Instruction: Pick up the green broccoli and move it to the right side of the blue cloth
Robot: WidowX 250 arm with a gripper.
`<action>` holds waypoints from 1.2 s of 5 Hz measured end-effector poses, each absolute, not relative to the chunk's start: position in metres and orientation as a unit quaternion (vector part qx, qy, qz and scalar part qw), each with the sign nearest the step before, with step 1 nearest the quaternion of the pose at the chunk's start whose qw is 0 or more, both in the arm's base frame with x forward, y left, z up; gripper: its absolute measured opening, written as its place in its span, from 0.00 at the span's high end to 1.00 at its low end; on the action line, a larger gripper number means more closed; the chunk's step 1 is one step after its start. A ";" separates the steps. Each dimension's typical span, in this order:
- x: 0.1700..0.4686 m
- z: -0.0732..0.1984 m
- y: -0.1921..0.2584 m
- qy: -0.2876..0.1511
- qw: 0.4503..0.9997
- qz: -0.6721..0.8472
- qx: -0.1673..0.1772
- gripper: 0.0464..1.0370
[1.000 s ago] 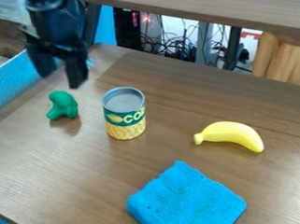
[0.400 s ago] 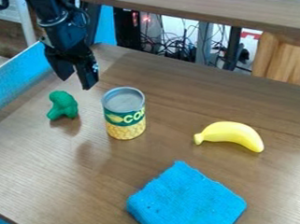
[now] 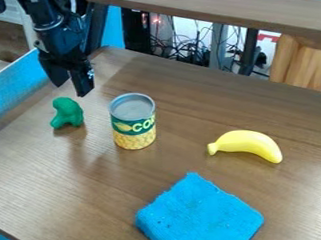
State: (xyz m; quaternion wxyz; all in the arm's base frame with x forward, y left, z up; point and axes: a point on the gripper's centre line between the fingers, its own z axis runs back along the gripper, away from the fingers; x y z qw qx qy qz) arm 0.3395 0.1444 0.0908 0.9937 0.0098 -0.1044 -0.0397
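Two fingers of the gripper (image 3: 71, 89) were held spread, empty, near the green toy (image 3: 68, 113); the can (image 3: 133, 124) was supported by its base.

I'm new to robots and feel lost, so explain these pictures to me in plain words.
The black machine is a robot arm, coming in from the upper left. Its tool, the part that grasps, has two fingers, which stand apart with nothing between them.

One fixed camera looks down at a slant on a wooden table. Nearest the tool is a small, lumpy green object. To its right in the picture stands an upright can with a corn label, and farther right lies a yellow banana. A blue cloth lies at the front. Behind the table is a tangle of cables.
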 end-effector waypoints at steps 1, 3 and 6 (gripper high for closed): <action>0.334 0.083 0.152 -0.083 0.996 0.017 0.024 0.04; 0.321 0.083 0.158 -0.083 0.977 0.197 0.014 0.04; 0.315 0.077 0.165 -0.077 0.949 0.305 -0.004 0.04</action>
